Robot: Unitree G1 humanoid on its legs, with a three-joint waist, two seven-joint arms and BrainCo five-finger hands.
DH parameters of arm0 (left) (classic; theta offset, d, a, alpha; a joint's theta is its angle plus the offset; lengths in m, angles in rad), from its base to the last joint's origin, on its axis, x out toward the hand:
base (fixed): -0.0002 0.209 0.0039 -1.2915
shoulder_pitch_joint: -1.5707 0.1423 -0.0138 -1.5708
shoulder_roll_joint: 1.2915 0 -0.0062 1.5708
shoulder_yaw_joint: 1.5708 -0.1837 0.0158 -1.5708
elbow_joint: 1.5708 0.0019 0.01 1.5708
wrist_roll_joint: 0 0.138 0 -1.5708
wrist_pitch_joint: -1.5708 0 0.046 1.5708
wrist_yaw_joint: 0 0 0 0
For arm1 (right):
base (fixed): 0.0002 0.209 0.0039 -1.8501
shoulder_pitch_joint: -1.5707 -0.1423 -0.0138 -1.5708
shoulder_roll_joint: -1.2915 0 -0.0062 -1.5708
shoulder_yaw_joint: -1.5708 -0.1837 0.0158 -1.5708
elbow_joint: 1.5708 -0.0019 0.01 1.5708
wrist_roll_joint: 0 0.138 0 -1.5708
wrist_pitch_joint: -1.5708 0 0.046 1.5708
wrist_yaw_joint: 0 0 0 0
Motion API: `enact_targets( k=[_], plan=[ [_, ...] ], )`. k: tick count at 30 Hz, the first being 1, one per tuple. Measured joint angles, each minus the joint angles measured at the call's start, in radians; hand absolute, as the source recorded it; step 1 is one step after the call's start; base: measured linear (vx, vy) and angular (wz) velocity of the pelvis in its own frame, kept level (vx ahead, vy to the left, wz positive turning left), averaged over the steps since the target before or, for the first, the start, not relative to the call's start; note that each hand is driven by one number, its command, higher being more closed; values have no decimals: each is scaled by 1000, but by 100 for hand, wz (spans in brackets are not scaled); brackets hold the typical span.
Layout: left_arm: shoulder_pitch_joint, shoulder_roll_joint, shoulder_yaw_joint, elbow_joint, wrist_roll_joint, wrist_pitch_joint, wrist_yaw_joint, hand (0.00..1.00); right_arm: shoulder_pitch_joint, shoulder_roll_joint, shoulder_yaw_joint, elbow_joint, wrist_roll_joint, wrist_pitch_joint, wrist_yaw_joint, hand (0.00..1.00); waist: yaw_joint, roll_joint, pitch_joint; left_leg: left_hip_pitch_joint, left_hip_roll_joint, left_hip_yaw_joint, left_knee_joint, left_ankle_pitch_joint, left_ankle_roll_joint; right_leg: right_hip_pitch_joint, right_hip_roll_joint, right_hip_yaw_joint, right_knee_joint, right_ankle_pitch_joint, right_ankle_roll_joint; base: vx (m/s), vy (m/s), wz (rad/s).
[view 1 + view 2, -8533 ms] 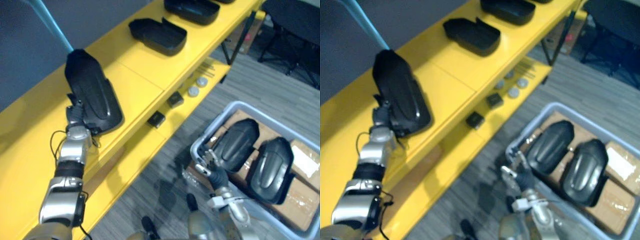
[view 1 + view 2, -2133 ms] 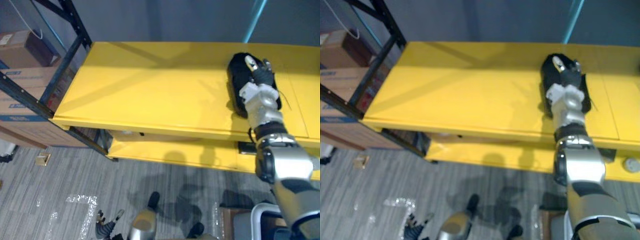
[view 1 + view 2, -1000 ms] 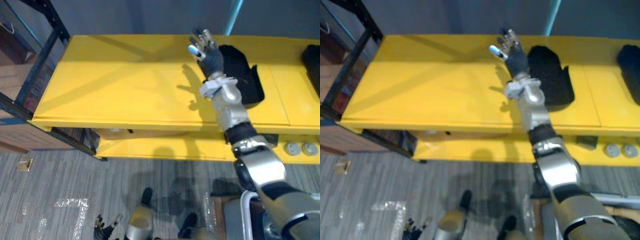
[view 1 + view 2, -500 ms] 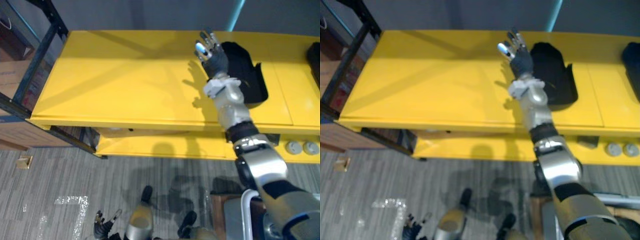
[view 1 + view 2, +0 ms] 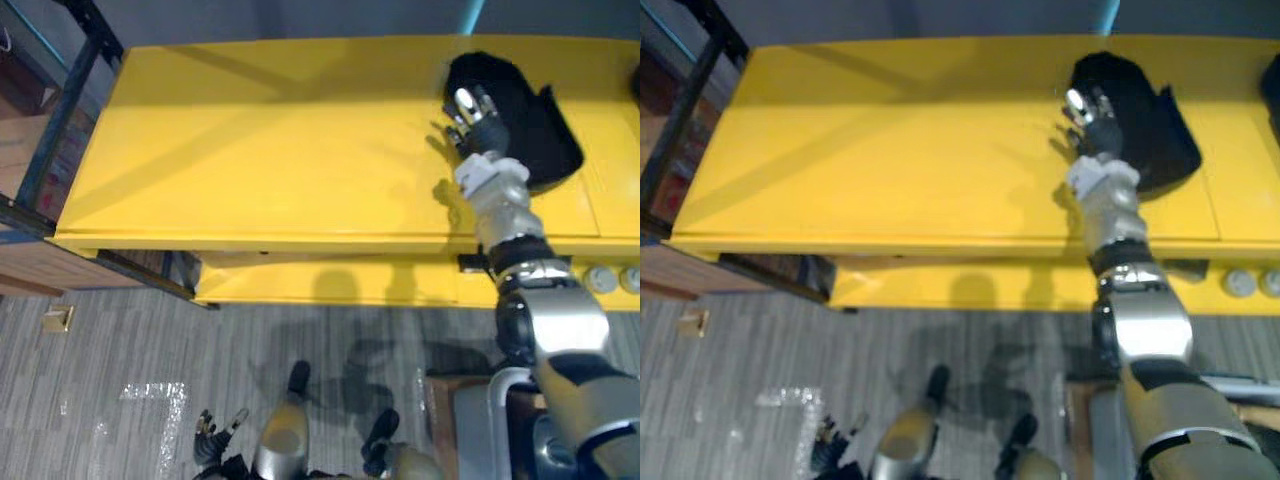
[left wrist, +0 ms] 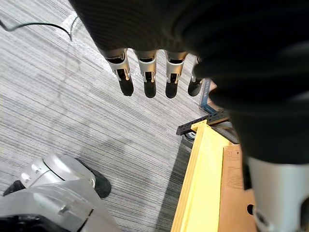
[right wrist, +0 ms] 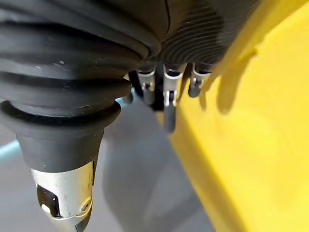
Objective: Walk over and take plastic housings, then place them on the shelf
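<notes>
1. The black housing (image 5: 530, 140) lies on the top board of the yellow shelf (image 5: 260, 150), in the upper right of the left eye view. It appears to lie hollow side up.
2. Its long axis runs on a diagonal, from upper left to lower right in the frame.
3. The right hand (image 5: 478, 125) reaches up from the lower right and stands at the housing's left edge. The housing lies just to the right of the hand and a little beyond it.
4. The right hand's fingers (image 7: 166, 96) are loosely extended above the yellow board and hold nothing. Contact with the housing's rim cannot be settled from the head views, since hand and rim overlap there.
5. The left hand (image 5: 213, 447) hangs low at the bottom of the frame, well apart from the shelf. Its fingers (image 6: 147, 79) slant down toward the floor and are empty. The right hand is therefore much the nearer to the housing.
6. Judgement: this housing is still being adjusted, and the next move calls for the right hand to go on shifting it along the board.
7. Containers: the rim of a grey bin (image 5: 487, 410) shows at lower right, and the arm hides its contents.
8. Small round parts (image 5: 600, 278) sit on the lower shelf.
</notes>
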Motion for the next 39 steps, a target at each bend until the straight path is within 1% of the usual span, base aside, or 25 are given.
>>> enact_targets(
  k=[3,7,11,13,15,16,17,19,20,23,25,26,27,28,30,32,33,37,39],
  plan=[
    [-10,-2,-5,-3,0,-10,-2,0,-18,-25,-20,16,-9,1,0,0,-7,11,11,0,-5,-1,0,0,0,-1,-6,-1,5,-3,2,0,0,0],
    [-22,-3,-5,-11,0,-13,-2,0,-25,-35,-39,38,-9,8,7,0,-13,16,30,-2,-11,0,0,0,0,-15,-15,2,30,-14,5,0,0,0],
    [-25,-3,-5,-13,0,-13,-2,0,-26,-53,-38,48,2,11,71,0,-14,16,31,-3,-12,-4,0,0,0,-21,-18,0,47,-27,4,8,-3,2],
    [-25,-3,-5,-13,1,-13,-2,0,-26,-56,-30,55,16,11,122,0,-14,17,31,-3,-12,-4,0,0,0,-22,-19,0,51,-30,3,0,0,0],
    [-24,-3,-5,-17,1,-15,-8,0,-20,-60,11,58,43,9,188,0,-14,20,33,0,-12,-4,0,0,0,-23,-21,-2,60,-35,3,0,0,0],
    [-24,-3,-4,-25,2,-16,-13,0,-10,-62,37,52,59,8,242,0,-15,21,34,1,-13,-6,0,0,0,-23,-23,-3,66,-39,4,0,0,0],
    [-24,-3,-4,-30,1,-16,-15,0,1,-64,54,37,63,8,265,0,-15,21,34,2,-13,-8,0,0,0,-22,-24,-5,68,-42,3,-1,-8,8],
    [-23,-3,-3,-42,2,-16,-19,0,42,-65,113,-51,70,8,317,0,-23,21,34,3,-14,-21,0,0,0,-20,-28,-14,83,-53,5,5,-27,14],
    [-22,-3,-3,-46,3,-15,-19,0,49,-65,122,-74,71,8,330,0,-24,20,34,4,-13,-22,0,0,0,-19,-29,-15,84,-54,5,11,-31,10],
    [-4,-3,8,-73,6,-9,-22,0,88,-76,149,-218,103,9,421,0,-26,18,33,6,-13,-23,0,0,0,-16,-29,-15,83,-53,6,4,-5,1],
    [14,-2,20,-78,18,-9,-25,0,122,-104,159,-317,139,9,478,0,-32,12,36,23,-14,-22,-1,0,1,1,-29,-15,77,-52,8,0,0,0],
    [22,-2,25,-78,22,-9,-28,0,133,-109,159,-340,152,8,488,0,-37,7,33,27,-14,-22,-2,0,1,7,-29,-15,74,-52,8,4,-5,-3],
    [39,-1,42,-78,24,-9,-33,0,158,-119,157,-386,181,4,497,0,-44,-6,29,36,-13,-19,-2,-1,2,21,-26,-13,63,-49,10,-3,-6,-6],
    [46,1,47,-79,26,-10,-36,0,175,-127,156,-410,199,-5,499,0,-45,-13,25,39,-12,-15,-2,-2,3,23,-24,-11,59,-48,10,-6,-7,-10],
    [72,8,54,-80,51,-10,-43,0,217,-144,118,-456,250,-33,498,0,-56,-45,8,39,-8,2,-3,-3,2,25,-15,-2,37,-31,6,-22,4,-15],
    [81,7,52,-80,62,-11,-47,0,246,-147,87,-476,257,-53,483,0,-68,-59,0,42,-9,5,-3,-3,2,38,-9,0,10,-14,8,-35,23,-13],
    [84,10,52,-79,65,-11,-46,0,262,-150,83,-477,257,-55,479,0,-73,-64,-5,48,-11,12,-3,-3,2,44,-9,7,-2,-4,8,-41,32,-16],
    [84,10,51,-78,91,-18,-45,0,309,-151,82,-477,266,-64,479,0,-72,-67,-22,57,-16,33,-3,-3,2,57,-9,25,-43,30,11,-67,43,-18],
    [85,12,45,-76,91,-19,-44,0,328,-150,82,-485,264,-93,473,0,-71,-72,-33,56,-18,36,-3,-2,3,62,-8,27,-63,43,14,-78,23,-5]
  ],
)
